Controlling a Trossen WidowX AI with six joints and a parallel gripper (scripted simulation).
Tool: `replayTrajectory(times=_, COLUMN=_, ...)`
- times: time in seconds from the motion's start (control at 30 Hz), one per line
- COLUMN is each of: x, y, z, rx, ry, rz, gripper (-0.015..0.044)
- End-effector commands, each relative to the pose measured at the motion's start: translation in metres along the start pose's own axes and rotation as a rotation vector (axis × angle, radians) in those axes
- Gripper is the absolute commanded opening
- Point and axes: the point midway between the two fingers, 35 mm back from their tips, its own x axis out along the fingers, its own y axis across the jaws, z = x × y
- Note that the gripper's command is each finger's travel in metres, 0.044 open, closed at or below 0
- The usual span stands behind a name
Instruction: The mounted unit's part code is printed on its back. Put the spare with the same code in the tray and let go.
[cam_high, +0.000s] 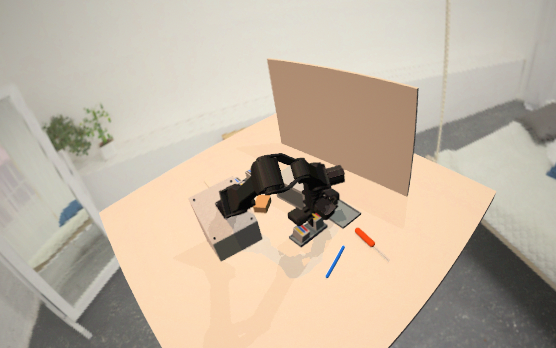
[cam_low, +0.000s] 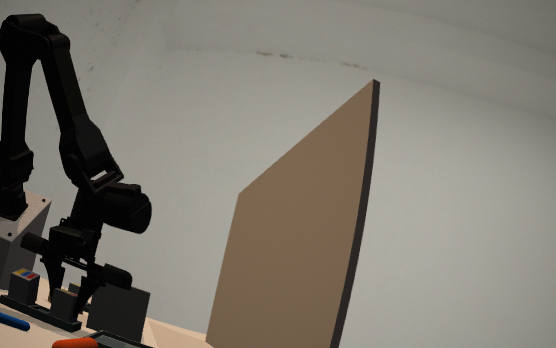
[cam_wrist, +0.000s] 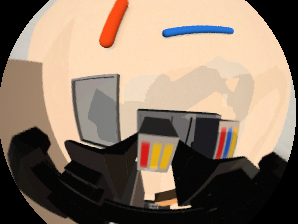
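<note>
A grey spare with one red and two yellow stripes (cam_wrist: 156, 156) (cam_high: 319, 224) (cam_low: 62, 300) stands at one end of the dark rack (cam_high: 312, 234) (cam_low: 44, 318) (cam_wrist: 180, 125). My gripper (cam_wrist: 155, 135) (cam_low: 65, 307) is shut on this spare, one finger on each side. A second spare with red, blue and yellow stripes (cam_wrist: 227, 141) (cam_high: 302, 232) (cam_low: 23, 287) stands at the rack's other end. The grey tray (cam_wrist: 107, 97) (cam_high: 351, 218) lies beside the rack and holds nothing that I see. I cannot make out the mounted unit or its code.
A grey box stands behind the gripper. A tall brown board (cam_high: 345, 125) (cam_low: 295, 240) rises at the back. An orange block (cam_high: 262, 203) lies near the arm's base. A red-handled screwdriver (cam_high: 365, 237) (cam_wrist: 112, 27) and a blue stick (cam_high: 335, 261) (cam_wrist: 197, 31) lie nearby.
</note>
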Motion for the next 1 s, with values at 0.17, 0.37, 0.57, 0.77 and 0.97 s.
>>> replayTrajectory(times=0.17, x=-0.042, y=0.004, z=-0.002, rx=0.001, ry=0.013, rz=0.007, gripper=0.0)
replayTrajectory(times=0.37, x=-0.074, y=0.001, z=-0.001, rx=-0.001, ry=0.011, rz=0.006, gripper=0.0)
replayTrajectory(times=0.57, x=-0.077, y=0.0, z=-0.001, rx=-0.001, ry=0.011, rz=0.006, gripper=0.0)
replayTrajectory(times=0.77, x=-0.077, y=0.0, z=-0.001, rx=-0.001, ry=0.011, rz=0.006, gripper=0.0)
replayTrajectory(times=0.97, x=-0.1, y=0.001, z=-0.002, rx=-0.008, ry=0.018, rz=0.002, gripper=0.0)
